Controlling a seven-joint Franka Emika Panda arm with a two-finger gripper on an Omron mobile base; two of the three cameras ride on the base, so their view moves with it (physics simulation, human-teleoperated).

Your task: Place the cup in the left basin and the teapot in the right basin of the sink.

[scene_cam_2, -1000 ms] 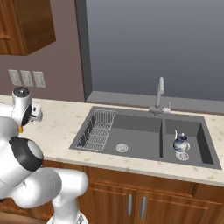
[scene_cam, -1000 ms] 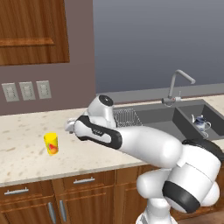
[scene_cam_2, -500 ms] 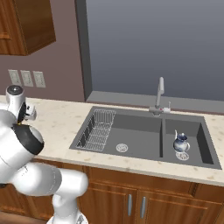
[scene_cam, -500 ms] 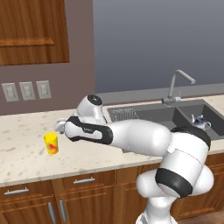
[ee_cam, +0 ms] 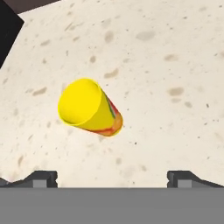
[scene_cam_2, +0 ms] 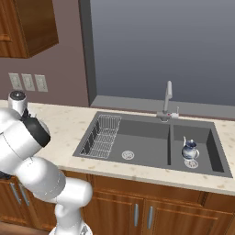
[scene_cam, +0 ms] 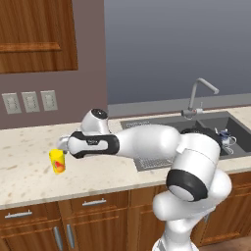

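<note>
The white arm has been swung further to its left over the last second, so that the pincer (scene_cam: 62,145), which a second ago was well short of the small yellow tumbler-shaped cup with red-orange patches (scene_cam: 57,161), is now brought just above and beside it. The cup itself has not been moved: it is stood upright on the speckled beige stone tabletop (scene_cam: 29,176), well apart from the dark grey rectangular double-basin sink (scene_cam_2: 151,151).

In the hand view the cup (ee_cam: 89,108) is seen from above, its open mouth turned toward the camera, and the pincer (ee_cam: 112,177) is held wide open, its two dark fingertips (ee_cam: 41,178) set far apart at the bottom, with nothing between them. The cup lies ahead of the tips and a little toward one side, so no contact has been made.

The small rounded blue-and-white glossy teapot (scene_cam_2: 189,150) is already found in the narrower, rackless right basin (scene_cam_2: 204,160), standing beside its round drain. That half of the task is judged to be done. The wider left basin (scene_cam_2: 137,147), with the wire rack (scene_cam_2: 103,137) along one side, holds no cup.

The arm's approach is therefore taken to be the start of the second half: the cup is probably to be centred between the open jaws, gripped and carried across to the left basin.
</note>
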